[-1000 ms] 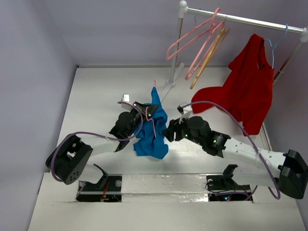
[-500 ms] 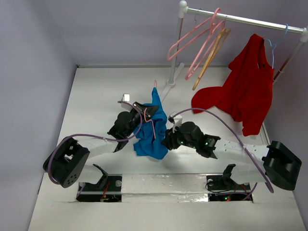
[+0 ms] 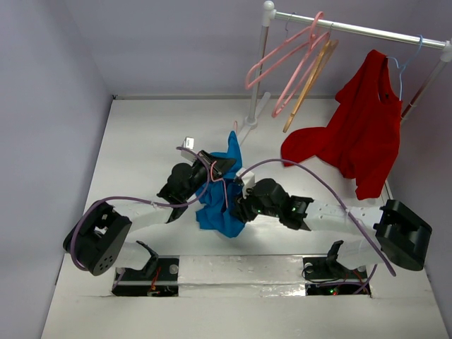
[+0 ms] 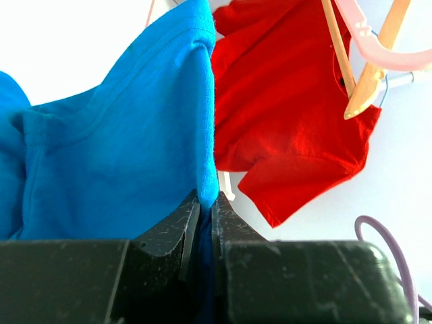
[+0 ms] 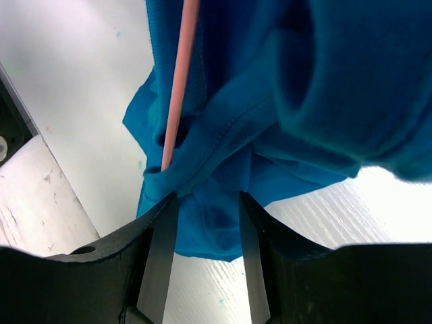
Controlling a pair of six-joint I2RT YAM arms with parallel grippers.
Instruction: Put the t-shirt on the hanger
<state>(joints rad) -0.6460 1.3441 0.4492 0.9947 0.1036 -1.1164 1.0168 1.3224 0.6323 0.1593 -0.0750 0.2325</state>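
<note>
The bright blue t-shirt (image 3: 224, 191) hangs bunched in mid-air between the two arms. My left gripper (image 3: 221, 167) is shut on its upper fold; the left wrist view shows the cloth (image 4: 135, 142) pinched between the fingers. A thin pale pink hanger (image 3: 224, 185) runs through the cloth; its bar shows in the right wrist view (image 5: 179, 74). My right gripper (image 3: 239, 206) is open at the shirt's right side, its jaws either side of a lower fold (image 5: 216, 169) without closing.
A white rail (image 3: 353, 28) at the back right carries pink hangers (image 3: 282, 63), a tan wooden hanger (image 3: 311, 78) and a red garment (image 3: 360, 127) on a pale blue hanger. The rail's post (image 3: 256, 78) stands just behind the shirt. Walls close the left and back.
My right gripper has moved left, from beside the shirt to against its lower right side. The left gripper has kept its hold; the shirt's top shifted slightly right.
</note>
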